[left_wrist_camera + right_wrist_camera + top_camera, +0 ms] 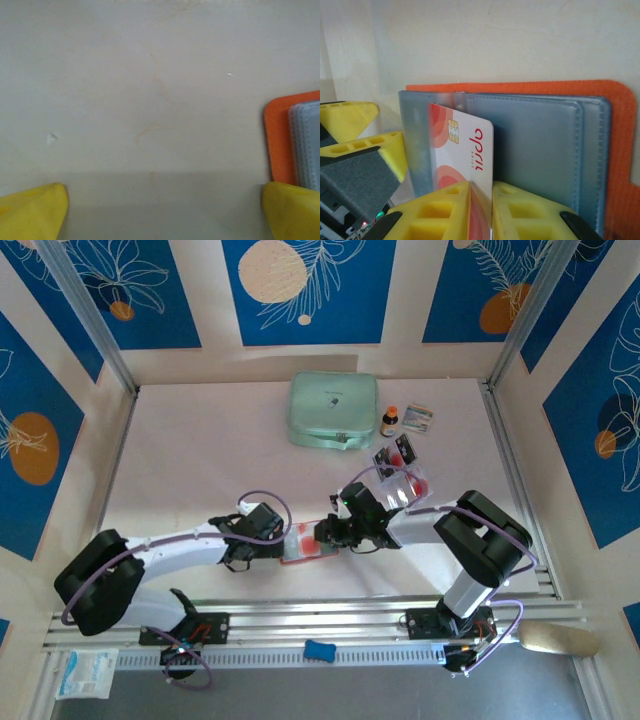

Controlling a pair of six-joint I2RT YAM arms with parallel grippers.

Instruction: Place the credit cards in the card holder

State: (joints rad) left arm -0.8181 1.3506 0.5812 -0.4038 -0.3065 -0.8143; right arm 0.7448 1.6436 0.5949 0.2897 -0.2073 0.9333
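The card holder (303, 546) is laid open on the table (200, 440), at about 6 o'clock of the table's middle, between the two grippers. A pale card (462, 150) with red marks is pinched edge-on in the narrow jaws of the right gripper (481, 200). Its far end is tucked against the greyish inner sleeves (540, 150), partly under a clear pocket (415, 150); it is judged to be partway in, not yet seated.

The left gripper (160, 215) is spread wide and nothing is held by it. Its finger (292, 210) at 5 o'clock of the left wrist view is set just beside the holder's orange corner, perhaps to steady it.

Further cards (396, 462) are left in the clear tray (425, 486), at 2 o'clock of the holder. The sleeves that can be seen look otherwise unfilled, so most of the task is judged to be left.
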